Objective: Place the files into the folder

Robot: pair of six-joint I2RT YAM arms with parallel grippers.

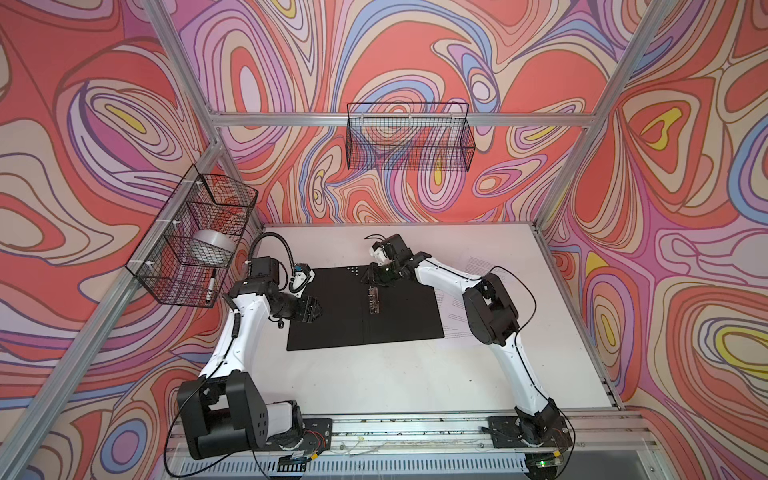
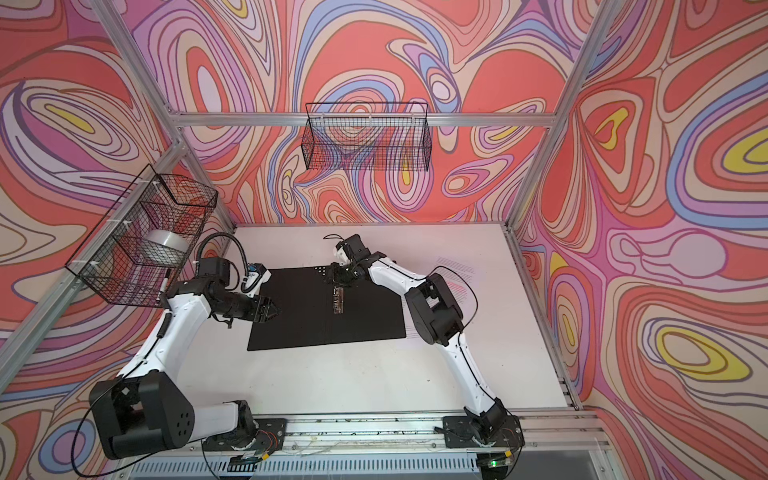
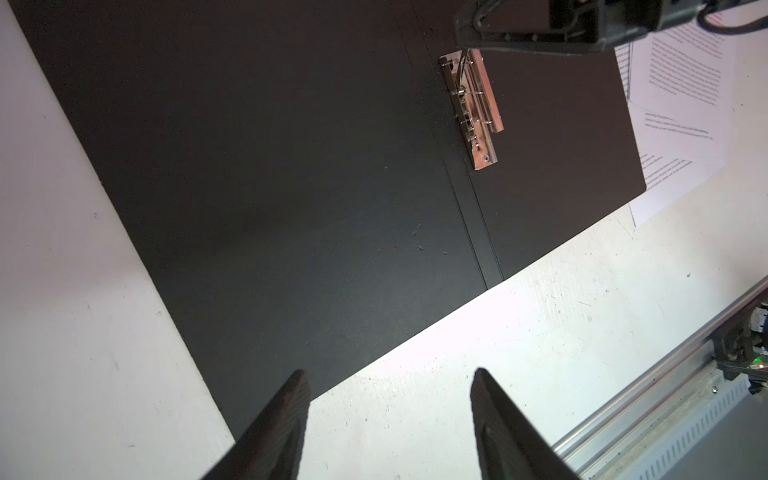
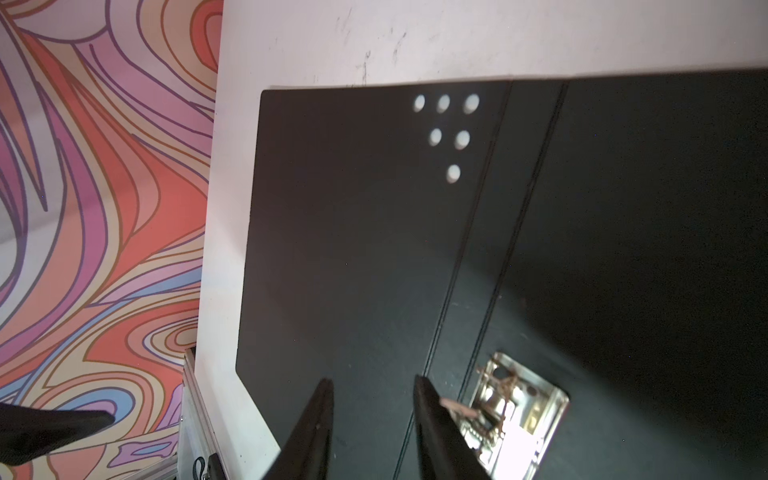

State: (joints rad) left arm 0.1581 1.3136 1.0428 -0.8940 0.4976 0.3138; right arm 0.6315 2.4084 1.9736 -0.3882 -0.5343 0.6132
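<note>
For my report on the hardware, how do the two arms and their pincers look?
The left arm and the right arm have white link shells, black joint housings and thin black cables along them. A ribbed black hose loops above the left wrist. The left pincer and the right pincer each have two dark, tapering, pointed fingers.

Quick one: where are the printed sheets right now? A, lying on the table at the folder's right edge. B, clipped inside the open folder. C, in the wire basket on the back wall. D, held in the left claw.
A: the files lie flat on the table along the right edge of the open folder, whose black inside is bare apart from its metal clip.
</note>
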